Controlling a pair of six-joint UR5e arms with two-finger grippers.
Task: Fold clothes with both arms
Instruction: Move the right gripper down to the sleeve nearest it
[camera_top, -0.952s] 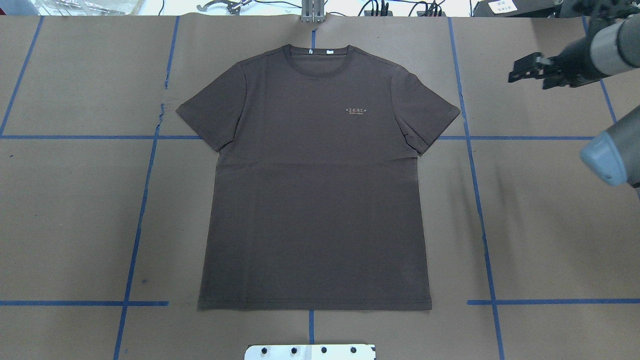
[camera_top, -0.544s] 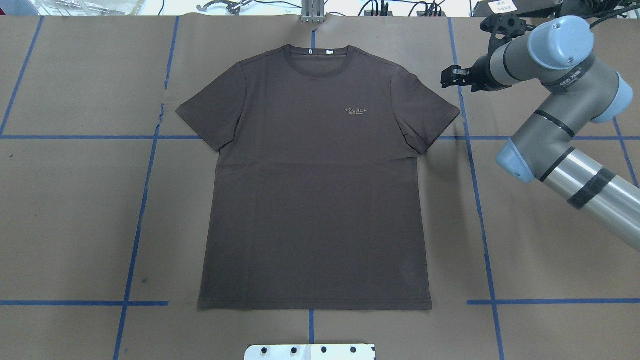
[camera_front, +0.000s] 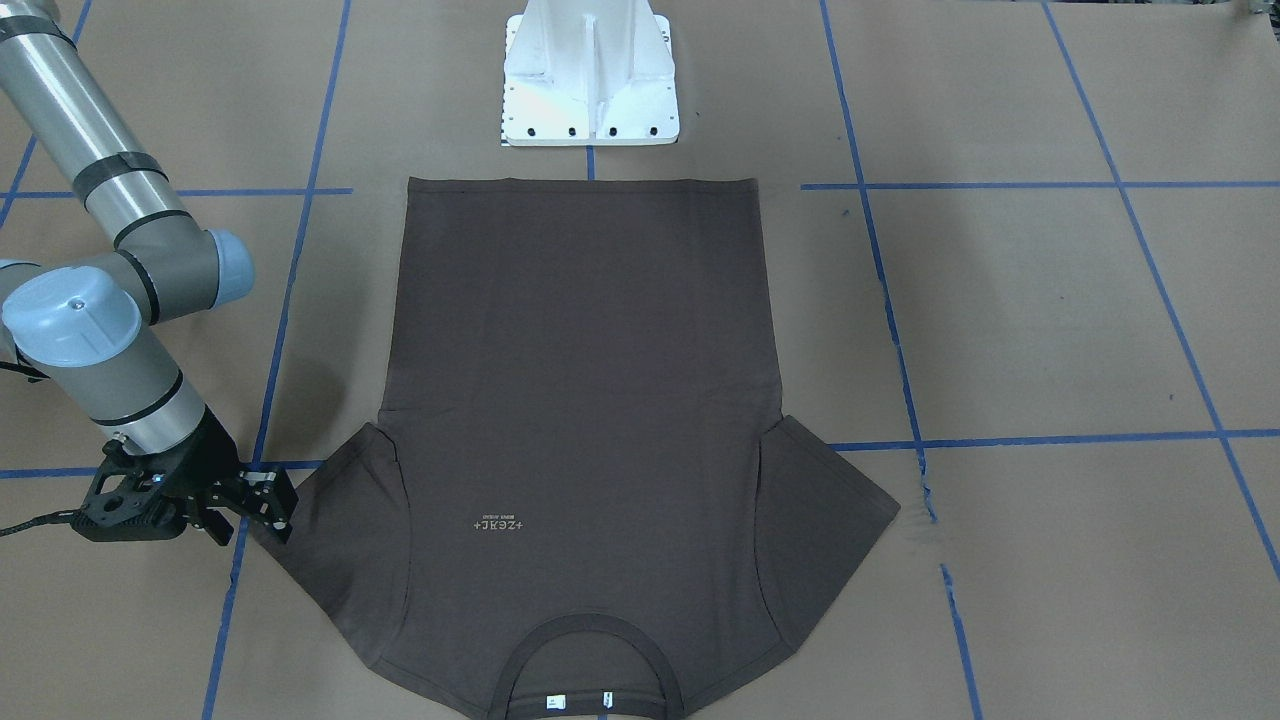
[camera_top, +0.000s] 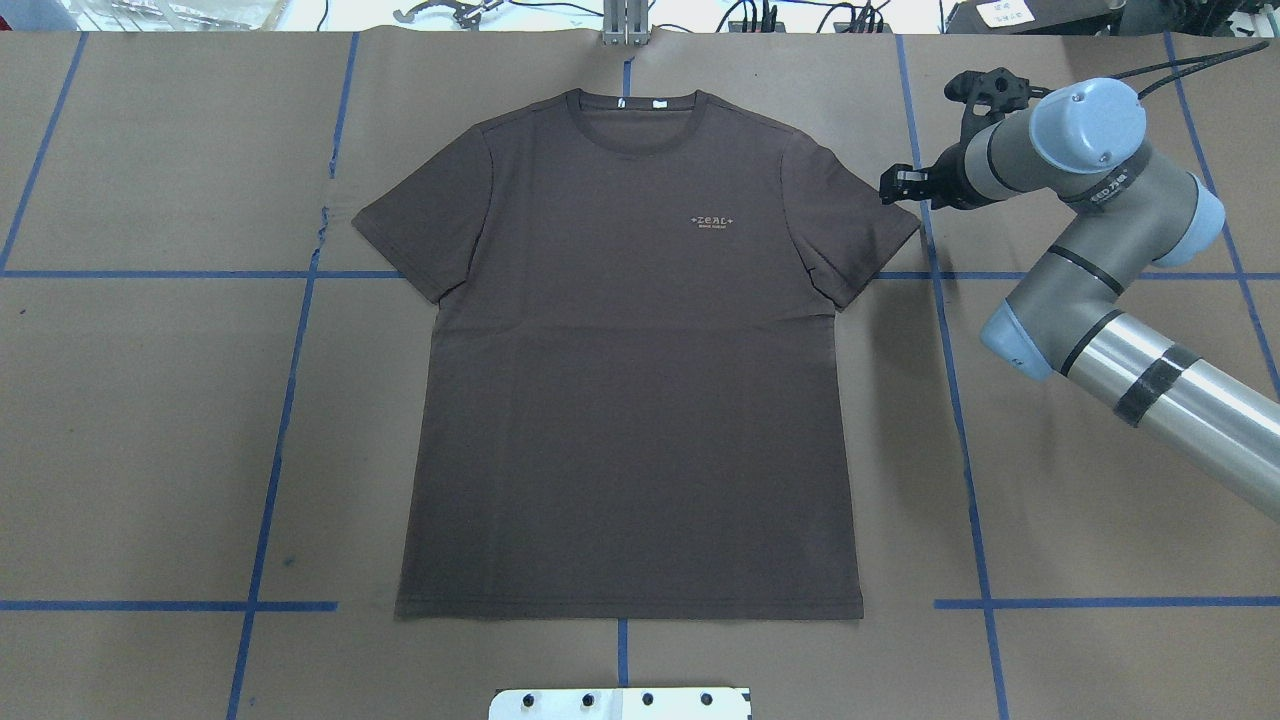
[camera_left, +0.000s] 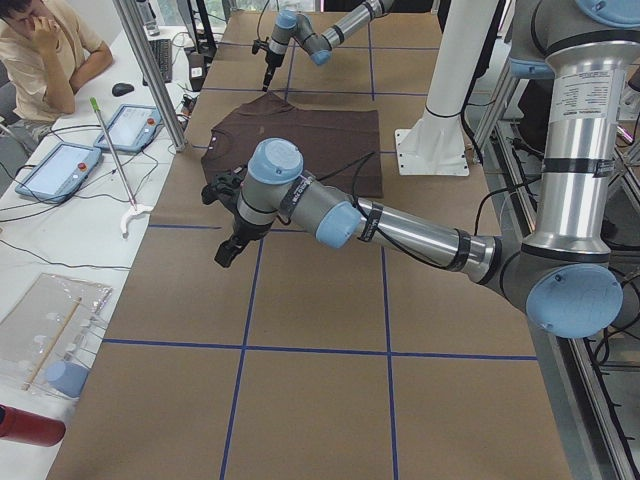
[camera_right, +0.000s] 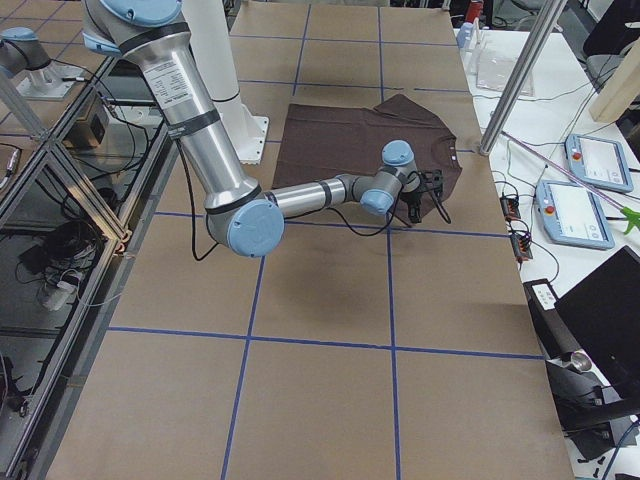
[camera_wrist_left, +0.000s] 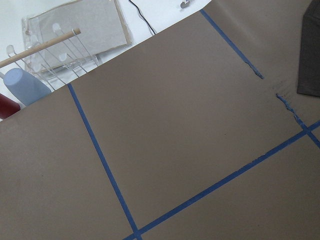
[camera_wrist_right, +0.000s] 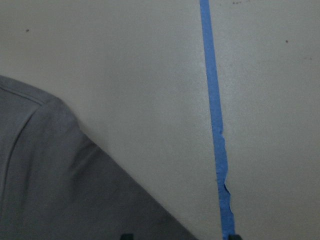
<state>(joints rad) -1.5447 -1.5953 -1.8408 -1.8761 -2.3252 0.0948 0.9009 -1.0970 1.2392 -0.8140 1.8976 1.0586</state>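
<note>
Lying flat and face up in the middle of the bench (camera_top: 150, 420), the dark brown T-shirt (camera_top: 630, 380) has its ribbed collar (camera_top: 640, 150) toward the far edge, away from the robot. Its straight hem (camera_top: 630, 610) lies toward the near edge, close to the white pedestal base (camera_front: 590, 70). Both short sleeves are spread out to the sides, and the small pale lettering (camera_top: 714, 221) sits on the chest toward the bench's right end.

The right arm (camera_top: 1100, 180) reaches in from the right end of the bench. The right end effector (camera_top: 893, 187) is just at the outer corner of the right sleeve (camera_top: 860, 230), beside a blue tape line (camera_top: 950, 380). Its fingers stand spread apart with nothing between them; the right wrist view looks down on the sleeve's edge and the tape. I cannot tell whether the fingertips touch the cloth.

The left arm (camera_left: 400, 225) stretches out over the brown paper toward the bench's left end. The left end effector (camera_left: 228, 252) points downward, apart from the shirt. It shows only in the side view, so I cannot tell how far open it is.
</note>
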